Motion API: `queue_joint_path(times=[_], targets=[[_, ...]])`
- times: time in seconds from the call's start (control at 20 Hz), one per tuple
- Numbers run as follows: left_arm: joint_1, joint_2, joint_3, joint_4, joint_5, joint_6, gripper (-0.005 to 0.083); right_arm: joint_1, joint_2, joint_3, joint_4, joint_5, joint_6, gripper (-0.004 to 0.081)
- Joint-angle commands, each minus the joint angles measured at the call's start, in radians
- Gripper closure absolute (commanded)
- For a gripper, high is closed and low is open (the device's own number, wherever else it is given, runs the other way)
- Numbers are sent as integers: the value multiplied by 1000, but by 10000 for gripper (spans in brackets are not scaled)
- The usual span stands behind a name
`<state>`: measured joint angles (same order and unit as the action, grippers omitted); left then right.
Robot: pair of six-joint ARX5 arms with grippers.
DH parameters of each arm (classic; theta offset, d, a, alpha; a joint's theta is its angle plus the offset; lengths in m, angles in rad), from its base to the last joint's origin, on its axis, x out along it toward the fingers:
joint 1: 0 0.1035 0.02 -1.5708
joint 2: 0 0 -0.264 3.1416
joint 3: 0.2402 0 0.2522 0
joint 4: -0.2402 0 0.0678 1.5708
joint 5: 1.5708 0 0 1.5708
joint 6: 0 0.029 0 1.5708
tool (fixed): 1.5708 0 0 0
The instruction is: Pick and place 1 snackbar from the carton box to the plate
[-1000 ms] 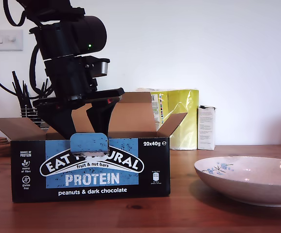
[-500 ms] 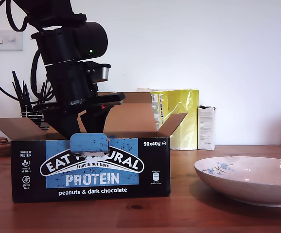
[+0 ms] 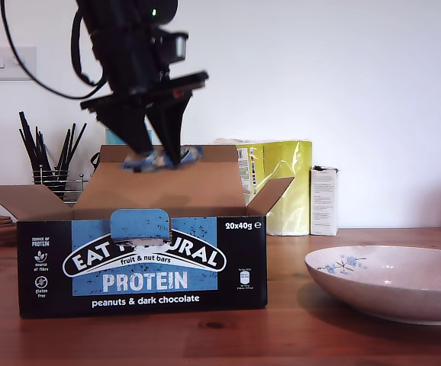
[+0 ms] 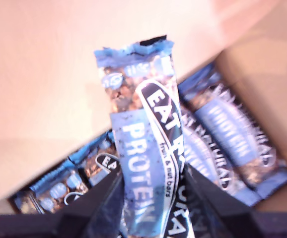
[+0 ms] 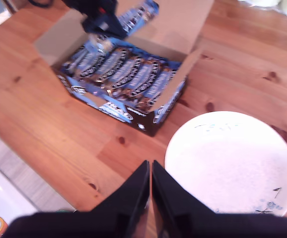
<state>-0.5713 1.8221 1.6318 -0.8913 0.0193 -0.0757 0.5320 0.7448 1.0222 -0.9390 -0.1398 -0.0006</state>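
Pinching snackbar (image 4: 151, 163); spare bars (image 5: 128, 74) boxed

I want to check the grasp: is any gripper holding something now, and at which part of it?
My first gripper holds one snackbar near one end, above the carton box. My second gripper holds nothing; its jaws are together.

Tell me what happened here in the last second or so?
My first gripper, which was down inside the carton box, has risen straight up out of it with one snackbar pinched between its fingers; the bar now hangs above the box's opening. The box, the plate and the yellow packet behind have not moved.
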Motion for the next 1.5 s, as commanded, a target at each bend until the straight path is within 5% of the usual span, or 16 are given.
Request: queue_joint_path(times=[0.0, 0.45, 0.9, 1.2, 1.45], targets=[[-29, 22, 11, -15, 23, 7, 634, 5, -2, 1, 6, 17, -1, 783], [-197, 22, 39, 169, 149, 24, 634, 4, -69, 1, -102, 100, 9, 783], [-325, 50, 39, 436, 176, 4, 634, 3, -210, 1, -249, 158, 92, 783], [-362, 131, 78, 468, 176, -3, 634, 3, -262, 2, -306, 177, 109, 783], [-386, 282, 270, 345, 175, 9, 634, 4, -262, 2, -312, 176, 109, 783]])
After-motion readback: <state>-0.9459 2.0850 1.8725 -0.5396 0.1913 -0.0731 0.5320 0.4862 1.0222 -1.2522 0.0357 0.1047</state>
